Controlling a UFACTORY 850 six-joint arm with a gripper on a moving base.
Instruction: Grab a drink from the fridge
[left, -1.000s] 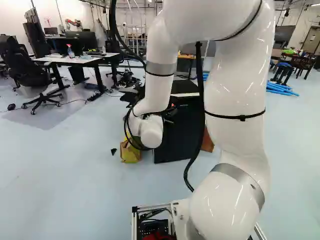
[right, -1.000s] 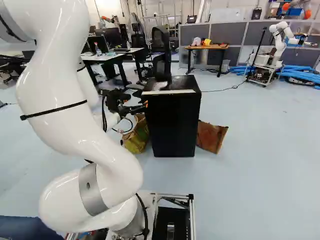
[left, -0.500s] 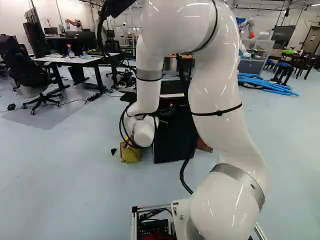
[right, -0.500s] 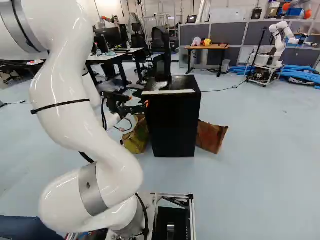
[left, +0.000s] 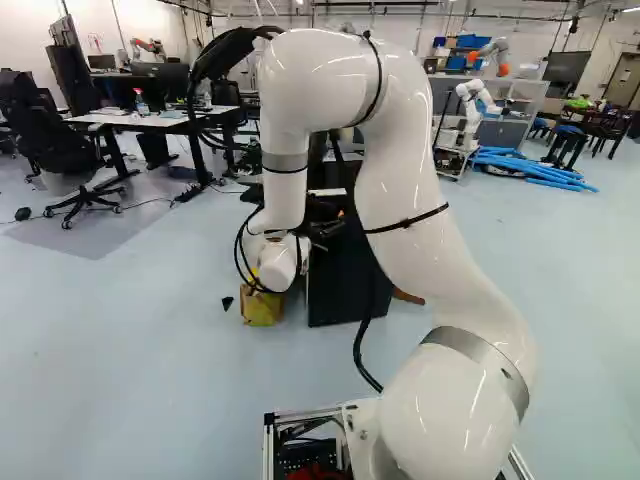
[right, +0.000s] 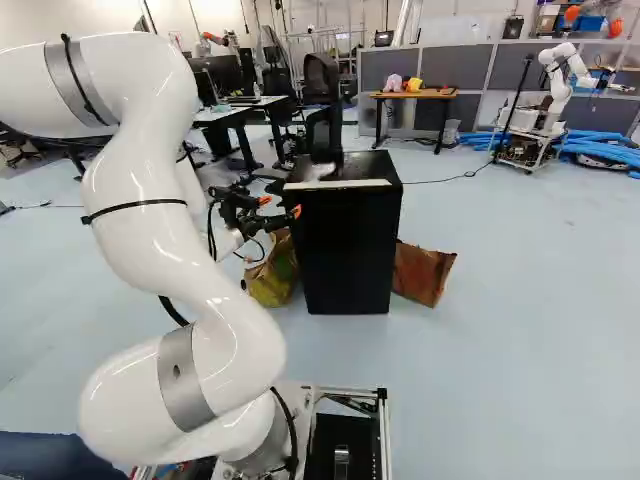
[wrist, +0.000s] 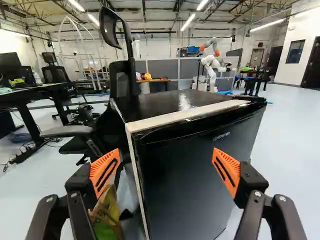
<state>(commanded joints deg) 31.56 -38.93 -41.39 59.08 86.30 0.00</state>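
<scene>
In the right base view the black fridge (right: 347, 255) stands upright on the floor, its door closed. My gripper (right: 281, 206) is at the fridge's upper left edge there. The wrist view shows my gripper (wrist: 164, 161) open, its orange pads wide apart with nothing gripped between them. Ahead of it are the fridge door (wrist: 192, 185) and a pale strip along the top and one side. One finger (wrist: 105, 170) points beside that strip-lined side edge, the other toward the door front. Whether either touches the fridge, I cannot tell. No drink is visible.
A yellow-green bag (right: 272, 275) lies against one side of the fridge, a brown cardboard piece (right: 422, 272) at the other. A black office chair (wrist: 122, 80) stands close behind the fridge. Desks (left: 150, 120) and another robot (right: 560, 80) are farther back.
The arm's upper links have swung left and lower in the left base view. In the right base view the gripper has turned slightly, both orange pads now showing. The base and fridge have stayed put.
</scene>
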